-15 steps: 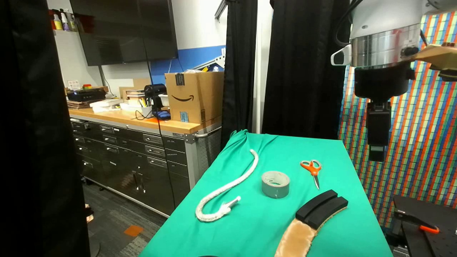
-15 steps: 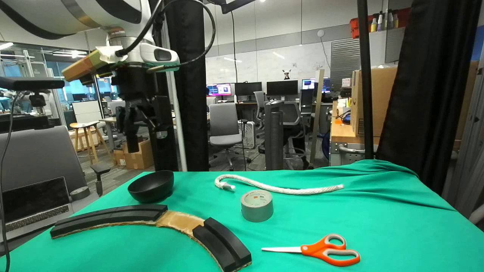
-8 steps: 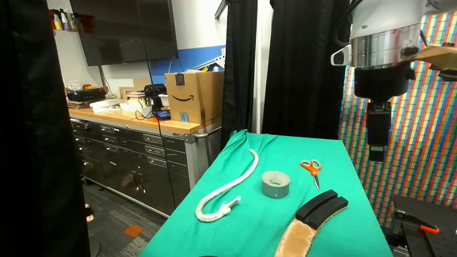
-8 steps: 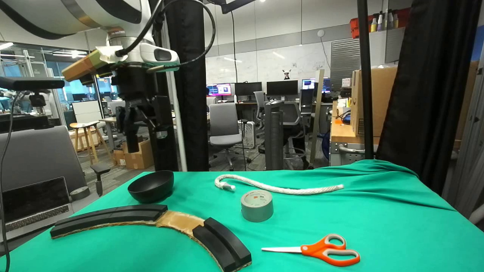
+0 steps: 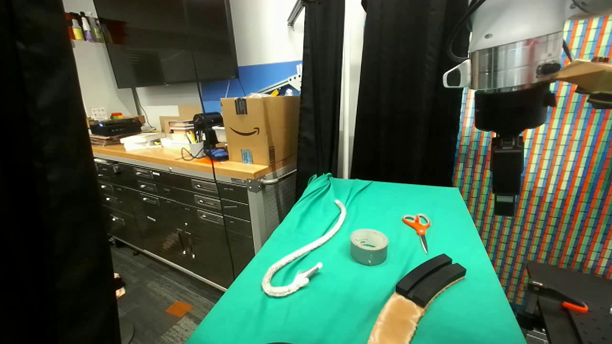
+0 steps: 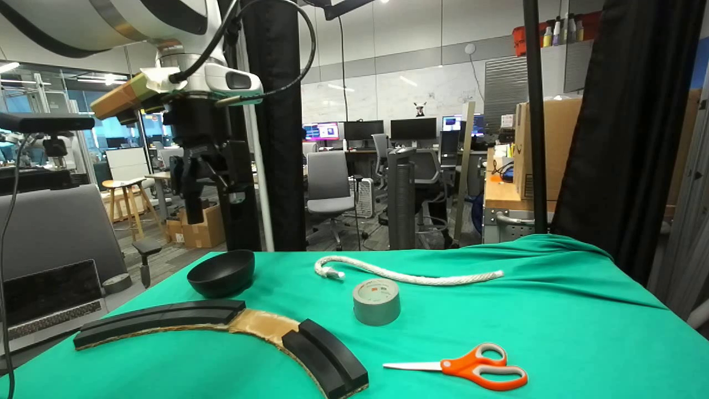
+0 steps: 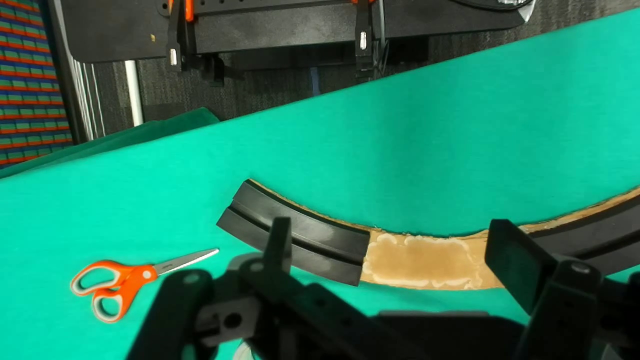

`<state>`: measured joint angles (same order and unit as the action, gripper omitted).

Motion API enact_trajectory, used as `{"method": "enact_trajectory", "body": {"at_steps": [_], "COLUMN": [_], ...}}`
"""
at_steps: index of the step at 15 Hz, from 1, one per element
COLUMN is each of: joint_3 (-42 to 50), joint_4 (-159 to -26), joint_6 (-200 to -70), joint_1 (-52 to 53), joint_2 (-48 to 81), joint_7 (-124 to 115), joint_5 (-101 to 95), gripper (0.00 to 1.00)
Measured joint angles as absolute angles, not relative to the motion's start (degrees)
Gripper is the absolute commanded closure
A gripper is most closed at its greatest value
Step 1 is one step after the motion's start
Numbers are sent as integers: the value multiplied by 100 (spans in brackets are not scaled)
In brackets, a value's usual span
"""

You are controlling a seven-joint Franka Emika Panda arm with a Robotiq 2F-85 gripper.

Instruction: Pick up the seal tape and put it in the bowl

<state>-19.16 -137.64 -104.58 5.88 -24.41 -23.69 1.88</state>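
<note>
On the green cloth (image 6: 554, 321), seal tape (image 6: 376, 311) sits flat side down, hole facing up, well apart from the bowl (image 6: 221, 285). Both exterior views show it plainly; wrist view gets just a pale sliver (image 7: 243, 352) at the bottom edge, too little to call. Bowl is black, mouth up, by the cloth's left edge in an exterior view, behind the curved track (image 6: 266, 326). Gripper (image 7: 391, 245) hangs well above cloth level, jaws released and spread wide, fingers (image 7: 517, 265) well apart. Wrist view has the track's tan middle showing in the gap between them (line of sight only, track lies flat on the cloth well below). Track is one black grooved block at each end, tan section between. White rope (image 6: 410, 279) lies in a hook-ended curve near the tape, apart from it. Orange-handled scissors (image 6: 471, 366) lie flat, blades pointing toward the track, apart from it; in an exterior view the tape is between rope and scissors. Arm (image 5: 516, 62) sits at the top of both exterior views. Off the cloth: laptop (image 6: 52, 302) with a grey roll-like item (image 6: 117, 284) beside it, plus a cardboard box (image 5: 267, 131) on the workbench (image 5: 239, 169).
</note>
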Motion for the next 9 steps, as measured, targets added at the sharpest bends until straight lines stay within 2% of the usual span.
{"method": "enact_trajectory", "body": {"at_steps": [9], "joint_3": [-1819], "joint_4": [-13820], "joint_6": [-10517], "joint_1": [627], "joint_2": [-2412], "joint_7": [-2328], "joint_5": [187], "gripper": [0]}}
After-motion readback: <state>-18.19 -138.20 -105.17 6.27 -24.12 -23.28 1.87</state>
